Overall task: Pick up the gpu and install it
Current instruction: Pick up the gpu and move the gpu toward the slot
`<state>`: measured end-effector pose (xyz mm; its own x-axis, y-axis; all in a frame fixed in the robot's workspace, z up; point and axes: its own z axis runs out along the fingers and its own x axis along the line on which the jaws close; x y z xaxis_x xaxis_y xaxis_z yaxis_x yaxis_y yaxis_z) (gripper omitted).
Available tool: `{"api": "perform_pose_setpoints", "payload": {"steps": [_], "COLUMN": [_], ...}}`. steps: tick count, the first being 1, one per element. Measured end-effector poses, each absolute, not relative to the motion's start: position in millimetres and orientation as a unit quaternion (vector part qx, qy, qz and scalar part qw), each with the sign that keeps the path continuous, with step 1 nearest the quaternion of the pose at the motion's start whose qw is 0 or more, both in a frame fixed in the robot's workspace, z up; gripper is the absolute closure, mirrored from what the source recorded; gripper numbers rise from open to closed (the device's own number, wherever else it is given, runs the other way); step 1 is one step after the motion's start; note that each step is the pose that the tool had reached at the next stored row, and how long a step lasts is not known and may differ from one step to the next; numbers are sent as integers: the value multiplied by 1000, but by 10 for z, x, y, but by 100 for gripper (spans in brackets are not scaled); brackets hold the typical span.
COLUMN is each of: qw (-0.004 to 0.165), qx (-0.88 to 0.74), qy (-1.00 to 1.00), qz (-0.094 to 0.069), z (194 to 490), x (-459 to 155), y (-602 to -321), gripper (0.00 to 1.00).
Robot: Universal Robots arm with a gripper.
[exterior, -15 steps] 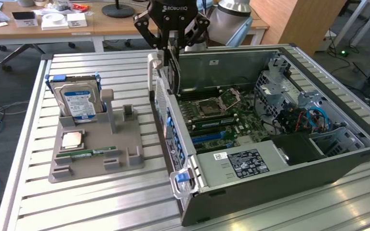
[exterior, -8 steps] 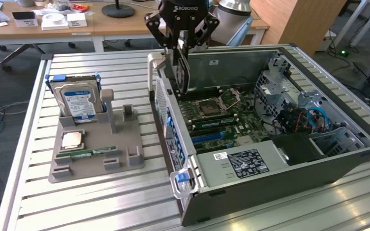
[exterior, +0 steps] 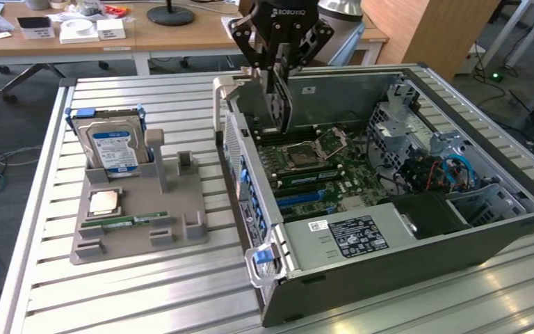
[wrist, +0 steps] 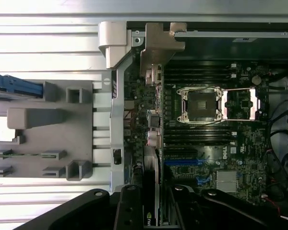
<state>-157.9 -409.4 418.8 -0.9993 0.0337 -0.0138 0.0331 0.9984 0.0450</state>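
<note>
As I read the exterior view, the gripper (exterior: 281, 66) hangs over the open computer case (exterior: 416, 261), its jaws pinching the gpu (exterior: 281, 104) by its upper edge. The card stands on edge, its lower part inside the case above the motherboard (exterior: 341, 174), just beside the processor socket (exterior: 304, 154) on the exterior view's left. I cannot tell whether it touches a slot. In the wrist view the gpu (wrist: 151, 177) appears edge-on between the gripper's (wrist: 153, 215) fingers. On the bench (exterior: 109, 299), left of the case in the exterior view, a grey holder (exterior: 183, 240) carries an upright hard drive (exterior: 114, 149), a processor chip (exterior: 106, 202) and a RAM stick (exterior: 123, 221).
</note>
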Motion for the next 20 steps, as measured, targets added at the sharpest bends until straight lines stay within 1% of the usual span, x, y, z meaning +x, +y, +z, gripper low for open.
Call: {"api": "perform_pose_setpoints", "payload": {"steps": [20], "qw": [7], "qx": [17], "qy": [1000], "qz": [22], "z": [4189], "x": [-1153], "y": [-4088], "gripper": [74]}}
